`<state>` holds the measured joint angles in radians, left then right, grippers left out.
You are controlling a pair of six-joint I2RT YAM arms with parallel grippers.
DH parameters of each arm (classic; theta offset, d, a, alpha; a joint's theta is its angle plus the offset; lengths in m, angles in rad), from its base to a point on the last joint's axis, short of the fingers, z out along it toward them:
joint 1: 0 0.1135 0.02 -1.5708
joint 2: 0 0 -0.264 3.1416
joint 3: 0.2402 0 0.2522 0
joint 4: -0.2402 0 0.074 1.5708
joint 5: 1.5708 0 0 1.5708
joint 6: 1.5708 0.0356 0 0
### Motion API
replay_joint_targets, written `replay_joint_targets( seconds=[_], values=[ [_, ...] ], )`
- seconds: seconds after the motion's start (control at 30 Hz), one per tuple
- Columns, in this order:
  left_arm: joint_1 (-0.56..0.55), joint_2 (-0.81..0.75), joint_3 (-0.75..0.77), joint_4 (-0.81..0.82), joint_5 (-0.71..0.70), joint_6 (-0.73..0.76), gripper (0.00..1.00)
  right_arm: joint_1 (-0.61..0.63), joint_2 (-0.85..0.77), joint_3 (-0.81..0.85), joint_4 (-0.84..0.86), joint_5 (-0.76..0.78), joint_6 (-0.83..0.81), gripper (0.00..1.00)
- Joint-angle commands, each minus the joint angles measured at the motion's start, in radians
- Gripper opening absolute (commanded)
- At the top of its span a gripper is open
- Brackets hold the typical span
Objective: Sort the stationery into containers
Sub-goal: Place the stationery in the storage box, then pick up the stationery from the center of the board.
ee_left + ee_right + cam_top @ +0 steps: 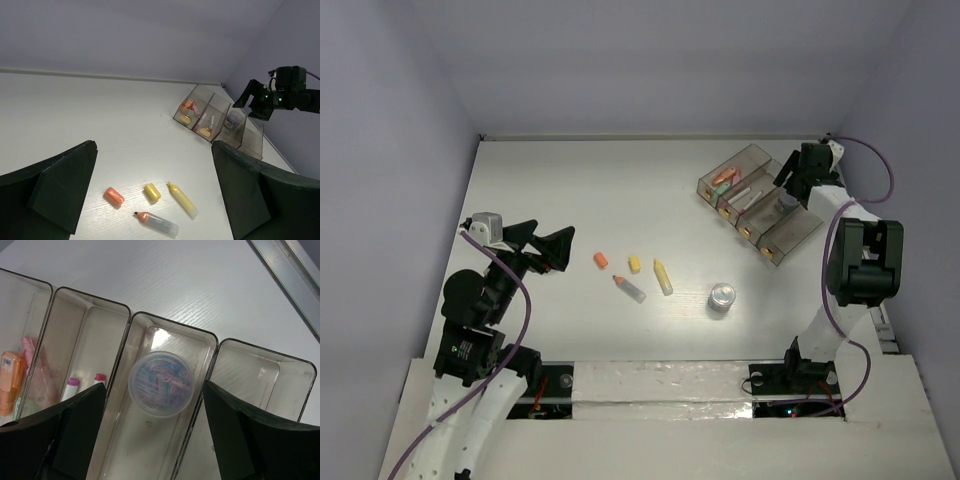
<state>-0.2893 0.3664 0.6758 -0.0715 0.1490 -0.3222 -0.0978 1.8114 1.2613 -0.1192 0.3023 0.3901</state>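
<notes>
Four joined smoky bins (772,236) stand at the far right. My right gripper (790,182) hangs open above the third bin (200,370), where a round tin of coloured clips (161,383) lies between its open fingers (75,430). The first bin holds orange and pink items (10,377); the second holds two pink-capped white pens (72,386). On the table lie an orange cap (114,196), a yellow cap (152,192), a yellow marker (182,200), an orange-tipped clear marker (156,223) and a second round tin (722,297). My left gripper (548,250) is open and empty, left of them.
The fourth bin (260,375) on the right holds nothing. A metal rail (295,275) runs along the table's right edge behind the bins. Grey walls close the table at the back and sides.
</notes>
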Motion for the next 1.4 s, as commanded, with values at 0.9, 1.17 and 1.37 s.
replay_joint_targets(
  seconds=[0.9, 1.17, 1.37],
  values=[
    [0.102, 0.025, 0.041, 0.047, -0.029, 0.015, 0.99, 0.941, 0.193, 0.289, 0.167, -0.664, -0.352, 0.86],
    [0.111, 0.025, 0.042, 0.041, -0.038, 0.018, 0.99, 1.109, 0.42, 0.518, 0.083, -0.579, -0.471, 0.93],
    [0.111, 0.019, 0.045, 0.036, -0.046, 0.023, 0.99, 1.132, 0.541, 0.638, 0.064, -0.471, -0.465, 0.93]
  ],
)
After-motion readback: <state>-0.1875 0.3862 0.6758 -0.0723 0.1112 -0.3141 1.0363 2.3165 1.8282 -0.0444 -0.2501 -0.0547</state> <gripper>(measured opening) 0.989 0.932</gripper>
